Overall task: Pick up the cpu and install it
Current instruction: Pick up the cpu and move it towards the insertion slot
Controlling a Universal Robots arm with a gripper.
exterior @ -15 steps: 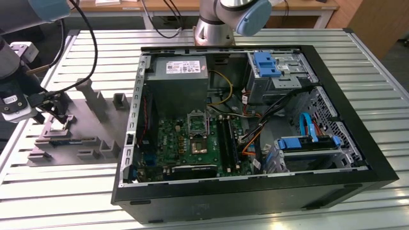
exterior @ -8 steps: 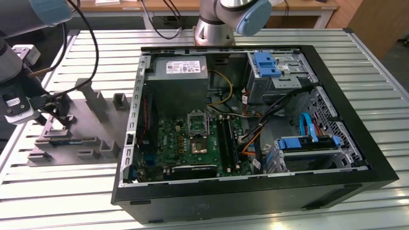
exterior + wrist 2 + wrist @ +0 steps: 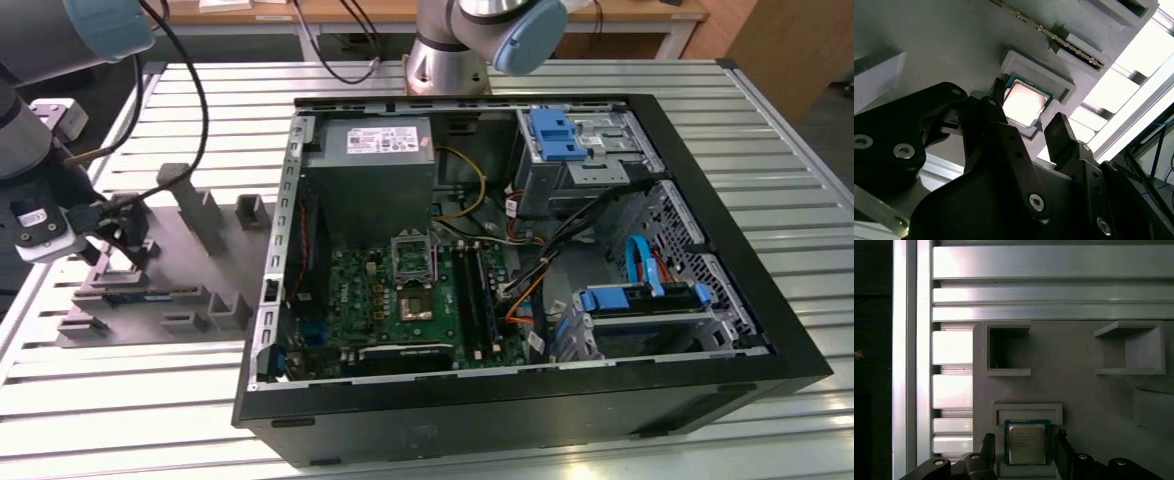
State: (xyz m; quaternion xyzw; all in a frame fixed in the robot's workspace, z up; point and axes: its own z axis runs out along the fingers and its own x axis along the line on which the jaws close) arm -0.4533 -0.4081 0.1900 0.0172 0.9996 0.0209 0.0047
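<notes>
My hand [image 3: 1025,439] hangs over the grey holder [image 3: 160,300] on the exterior view's left, fingers [image 3: 988,447] apart, one each side of the cpu [image 3: 1026,444], which lies flat in its pocket. If I close off-centre, a finger can hit the pocket wall and tilt the cpu, so it slips out.

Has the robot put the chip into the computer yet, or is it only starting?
Only starting. Done: the hand is down at the cpu, one finger on each side, open and not squeezing. In hand: nothing; the cpu lies flat in its pocket on the grey holder. Left: the lift and the fitting, as the socket in the computer case has no cpu yet.
</notes>
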